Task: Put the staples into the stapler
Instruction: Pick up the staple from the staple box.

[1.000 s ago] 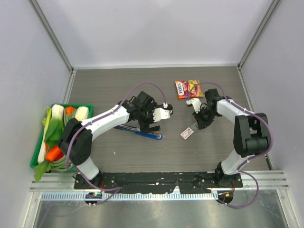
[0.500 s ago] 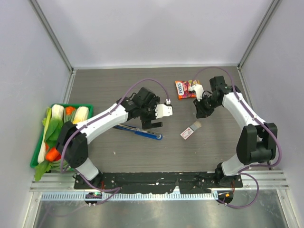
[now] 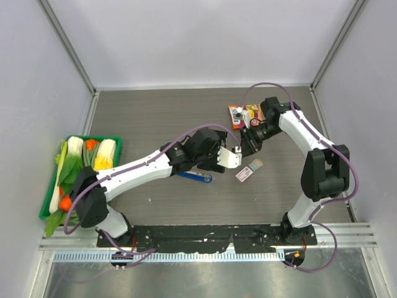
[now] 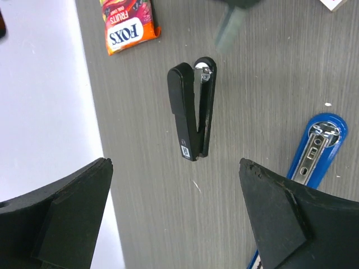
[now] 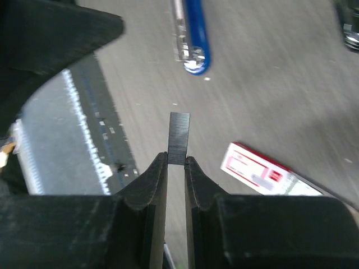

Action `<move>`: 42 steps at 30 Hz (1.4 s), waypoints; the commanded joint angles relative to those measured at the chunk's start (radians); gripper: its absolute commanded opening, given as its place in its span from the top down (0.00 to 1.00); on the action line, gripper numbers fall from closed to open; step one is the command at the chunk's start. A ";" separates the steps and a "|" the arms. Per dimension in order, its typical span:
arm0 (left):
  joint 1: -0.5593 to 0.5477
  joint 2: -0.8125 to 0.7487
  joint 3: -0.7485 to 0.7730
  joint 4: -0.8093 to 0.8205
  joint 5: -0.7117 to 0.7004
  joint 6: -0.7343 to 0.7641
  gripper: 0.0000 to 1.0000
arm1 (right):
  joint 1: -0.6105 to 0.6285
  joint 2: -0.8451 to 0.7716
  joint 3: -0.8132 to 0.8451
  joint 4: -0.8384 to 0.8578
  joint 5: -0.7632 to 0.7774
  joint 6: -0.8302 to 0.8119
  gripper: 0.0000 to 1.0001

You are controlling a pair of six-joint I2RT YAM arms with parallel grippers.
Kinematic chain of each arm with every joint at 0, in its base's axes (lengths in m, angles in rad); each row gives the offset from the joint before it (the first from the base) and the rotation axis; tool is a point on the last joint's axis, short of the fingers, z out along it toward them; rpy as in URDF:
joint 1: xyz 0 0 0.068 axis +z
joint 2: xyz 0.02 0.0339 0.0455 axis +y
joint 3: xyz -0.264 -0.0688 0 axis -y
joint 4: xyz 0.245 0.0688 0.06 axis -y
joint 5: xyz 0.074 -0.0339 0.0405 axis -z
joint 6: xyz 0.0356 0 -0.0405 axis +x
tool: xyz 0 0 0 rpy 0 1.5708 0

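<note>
**Staples pinched; stapler lies under the left wrist**

From above the stapler cannot be made out, because both wrists crowd over its spot. The left wrist view shows it. The stapler (image 4: 190, 112) lies flat on the table (image 4: 252, 101), its top arm splayed a little from the base, and nothing touches it. The left gripper (image 4: 175, 190) is spread wide above the stapler's near end. A grey blur at that view's top edge is too smeared to read.

The right gripper (image 5: 176, 162) is clenched on the staples (image 5: 179, 134), a short strip jutting past the fingertips. The box (image 5: 263, 171) lies on the table below, partly cut off by a finger. The left arm hides most of the blue stapler (image 3: 197, 177), and the right wrist covers part of the snack bag (image 3: 236, 115).

The table is grey wood-grain, with pale walls (image 3: 198, 37) on three sides. A tray (image 3: 44, 208) of vegetables sits at the left edge, well apart. Bare table runs along the back wall.
</note>
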 commanded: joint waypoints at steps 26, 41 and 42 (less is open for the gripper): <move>-0.120 0.189 0.102 0.015 -0.036 0.029 0.44 | 0.025 0.186 0.131 -0.396 -0.305 -0.350 0.89; -0.125 0.210 0.120 -0.006 -0.012 -0.005 0.75 | 0.025 0.195 0.125 -0.395 -0.303 -0.356 0.89; -0.125 0.210 0.120 -0.006 -0.012 -0.006 0.80 | 0.023 0.197 0.124 -0.396 -0.303 -0.356 0.89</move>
